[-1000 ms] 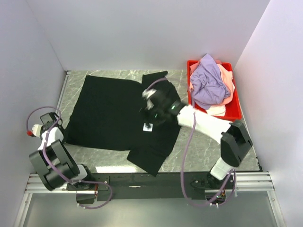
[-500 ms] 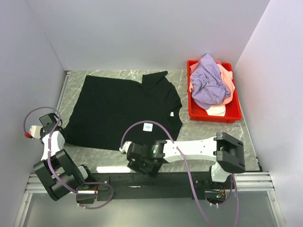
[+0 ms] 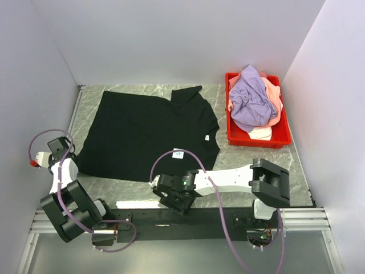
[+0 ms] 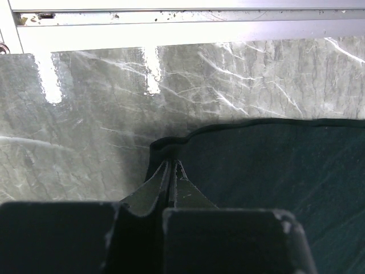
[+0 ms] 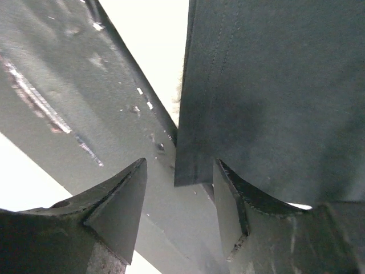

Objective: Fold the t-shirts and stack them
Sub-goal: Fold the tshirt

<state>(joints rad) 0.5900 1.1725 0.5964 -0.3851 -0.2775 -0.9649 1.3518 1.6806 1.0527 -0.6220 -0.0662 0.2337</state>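
A large black t-shirt lies spread on the marble table, its small white label facing up. My right gripper is at the table's near edge. In the right wrist view it is open, with a corner of the black shirt hanging between its jaws. My left gripper is at the shirt's near left corner. In the left wrist view it is shut on the hem of the shirt. Lavender, salmon-pink and white shirts are heaped in the bin.
A red plastic bin stands at the back right of the table. White walls close in the left, back and right. A metal rail runs along the near edge, and the right arm reaches leftward above it.
My right arm swung from above the shirt's middle down to the near edge. The shirt flap that lay at the near edge no longer shows there. The left arm shifted slightly.
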